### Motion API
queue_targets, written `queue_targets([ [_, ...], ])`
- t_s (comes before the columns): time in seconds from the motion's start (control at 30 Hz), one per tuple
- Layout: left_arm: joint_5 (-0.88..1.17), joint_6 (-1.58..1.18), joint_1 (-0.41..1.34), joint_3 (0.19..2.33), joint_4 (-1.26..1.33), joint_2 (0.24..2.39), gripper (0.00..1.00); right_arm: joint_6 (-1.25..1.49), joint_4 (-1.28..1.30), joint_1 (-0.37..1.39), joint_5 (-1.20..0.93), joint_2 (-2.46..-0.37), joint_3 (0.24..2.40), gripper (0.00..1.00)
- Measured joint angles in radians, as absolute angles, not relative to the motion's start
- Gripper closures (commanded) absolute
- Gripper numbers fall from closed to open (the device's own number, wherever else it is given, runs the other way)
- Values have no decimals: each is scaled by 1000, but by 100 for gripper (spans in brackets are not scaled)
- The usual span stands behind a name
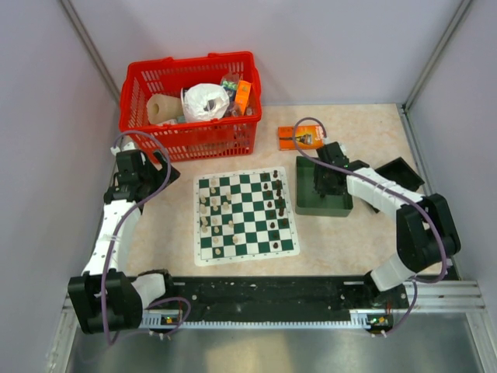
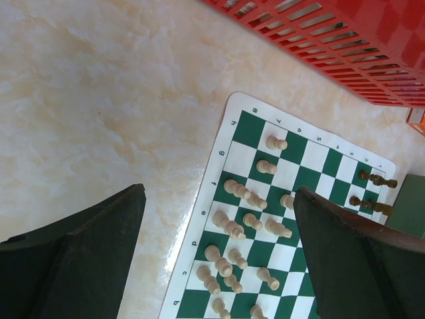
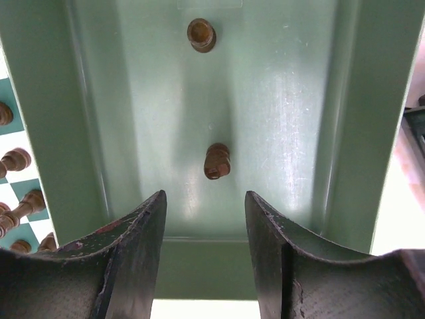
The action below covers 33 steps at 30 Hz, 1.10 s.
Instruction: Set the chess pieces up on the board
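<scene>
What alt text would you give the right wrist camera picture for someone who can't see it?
The right claw hangs open over a green tray, its two fingers framing a dark chess piece on the tray floor. A second dark piece sits farther in, and the checked board with more dark pieces shows at the left edge.

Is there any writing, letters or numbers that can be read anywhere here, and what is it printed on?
"b c d e f g h": along the white border of the chessboard, one letter per row, seen from the left wrist.
"8": at the corner of the adjoining border; the digits after it are too small to be sure of.
Orange packet: print too blurred to read.
Things in the red basket: labels too small to read.
</scene>
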State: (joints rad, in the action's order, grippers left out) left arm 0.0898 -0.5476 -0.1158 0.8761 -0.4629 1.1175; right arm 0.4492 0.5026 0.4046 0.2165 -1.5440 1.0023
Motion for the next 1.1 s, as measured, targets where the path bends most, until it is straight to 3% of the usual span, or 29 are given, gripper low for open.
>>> queue_targets([
  [1.1, 89, -547, -116, 876, -463, 1118, 1, 392, 453, 377, 224, -1666, 1044, 74],
])
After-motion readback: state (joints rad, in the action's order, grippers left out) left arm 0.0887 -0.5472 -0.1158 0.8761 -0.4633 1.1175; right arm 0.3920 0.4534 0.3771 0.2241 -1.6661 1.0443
